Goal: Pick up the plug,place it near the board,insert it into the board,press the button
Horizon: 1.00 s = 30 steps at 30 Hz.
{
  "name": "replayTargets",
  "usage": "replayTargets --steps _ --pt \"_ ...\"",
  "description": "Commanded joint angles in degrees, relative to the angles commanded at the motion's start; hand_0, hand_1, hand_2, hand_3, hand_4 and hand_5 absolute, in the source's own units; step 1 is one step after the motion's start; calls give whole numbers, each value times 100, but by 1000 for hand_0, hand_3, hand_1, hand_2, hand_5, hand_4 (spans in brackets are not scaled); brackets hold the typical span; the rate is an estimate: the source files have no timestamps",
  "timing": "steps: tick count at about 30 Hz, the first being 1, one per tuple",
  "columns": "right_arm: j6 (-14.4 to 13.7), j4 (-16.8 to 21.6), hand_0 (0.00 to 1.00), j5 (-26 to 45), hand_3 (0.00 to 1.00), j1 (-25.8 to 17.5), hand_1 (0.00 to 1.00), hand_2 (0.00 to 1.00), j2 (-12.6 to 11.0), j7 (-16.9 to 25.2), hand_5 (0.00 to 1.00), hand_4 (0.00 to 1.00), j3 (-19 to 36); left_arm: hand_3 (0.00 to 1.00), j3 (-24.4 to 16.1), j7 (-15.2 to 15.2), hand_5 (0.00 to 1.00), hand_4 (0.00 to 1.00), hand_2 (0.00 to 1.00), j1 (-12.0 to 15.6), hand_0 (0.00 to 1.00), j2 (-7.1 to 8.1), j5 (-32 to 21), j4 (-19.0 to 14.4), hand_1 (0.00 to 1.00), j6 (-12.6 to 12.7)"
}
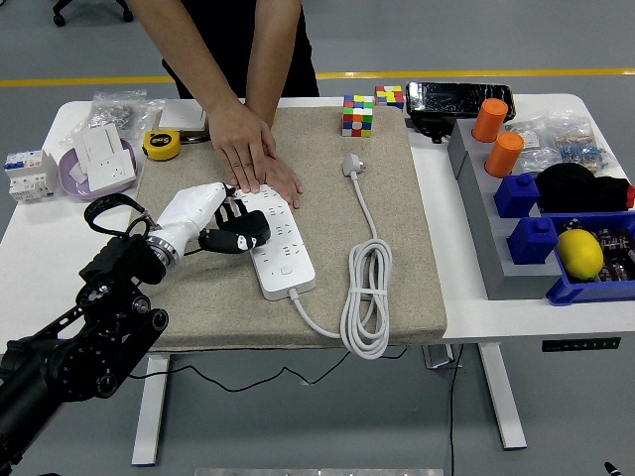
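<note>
A white power strip (282, 250) lies on the beige mat (397, 228), its cord coiled at the right (365, 297) and ending in a white plug (351, 164). My left hand (230, 230), white-shelled with black fingers, is shut on a black plug (245, 235) held at the strip's left edge, over its middle sockets. A person's hands (253, 154) press flat on the strip's far end. My right arm is out of sight.
A yellow tape measure (161, 145), white sockets in a purple dish (99, 164) and a breaker (28, 174) sit at the left. Two colour cubes (358, 115) stand at the mat's far edge. Grey and blue bins (556, 218) with orange cups and a lemon fill the right.
</note>
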Motion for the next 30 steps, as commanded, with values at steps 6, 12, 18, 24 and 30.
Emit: replayTargets --steps 6,12,18,24,30 --pt "0 0 848 -1 806 -5 783 766 0 -4 998 998 7 334 -135 4 330 597 309 28 512 85 -15 -295 353 -68" --pt "-2 0 848 17 806 -5 783 765 -1 2 998 998 -5 335 -250 -24 326 598 307 54 515 144 -8 -427 352 -141" --pt "-3 0 848 23 806 -3 783 767 8 -1 998 998 -6 356 -308 -161 326 607 317 84 519 116 -158 -498 366 -40" --pt "-7 0 847 34 806 13 783 766 9 -4 998 998 -6 621 -307 -272 570 998 606 65 562 70 -467 -402 616 -153" --pt "-9 0 847 44 806 24 783 766 10 -3 998 998 -12 905 -233 -309 765 998 891 70 791 29 -570 -276 902 -249"
